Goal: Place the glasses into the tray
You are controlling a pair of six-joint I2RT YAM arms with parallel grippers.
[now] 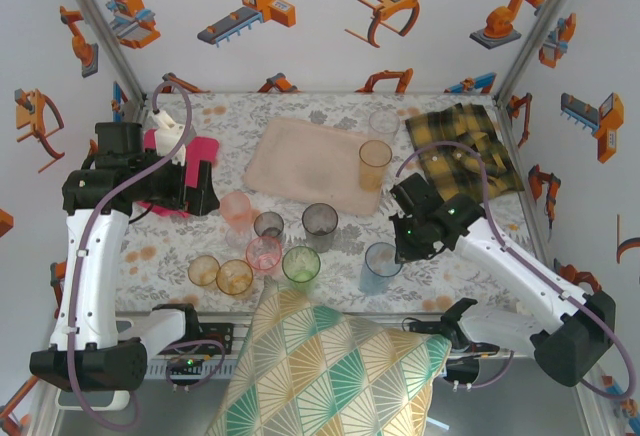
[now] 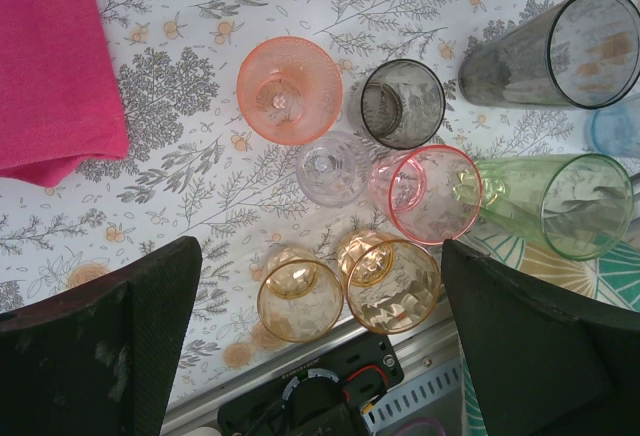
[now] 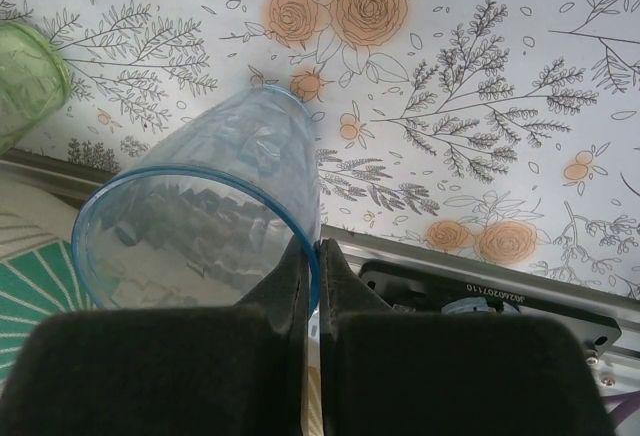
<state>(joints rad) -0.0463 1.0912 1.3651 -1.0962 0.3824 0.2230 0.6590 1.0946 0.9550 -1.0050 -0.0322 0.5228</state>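
Note:
The pale tray point(image 1: 300, 161) lies at the back middle of the table with an orange glass point(image 1: 375, 164) standing on its right end. My right gripper point(image 3: 314, 256) is shut on the rim of a blue glass point(image 3: 210, 206), one finger inside the wall and one outside; from above the blue glass point(image 1: 381, 266) stands near the front edge. My left gripper point(image 1: 200, 188) hangs open over the table by the magenta cloth, holding nothing. Below it stand a salmon glass point(image 2: 289, 90), a grey glass point(image 2: 402, 103), a pink glass point(image 2: 430, 194) and two amber glasses point(image 2: 300, 296).
A magenta cloth point(image 1: 175, 151) lies at the back left and a plaid cloth point(image 1: 465, 146) at the back right. A clear glass point(image 1: 384, 122) stands on the tray's back right corner. A patterned cushion point(image 1: 320, 366) overhangs the front edge near a green glass point(image 1: 301, 264).

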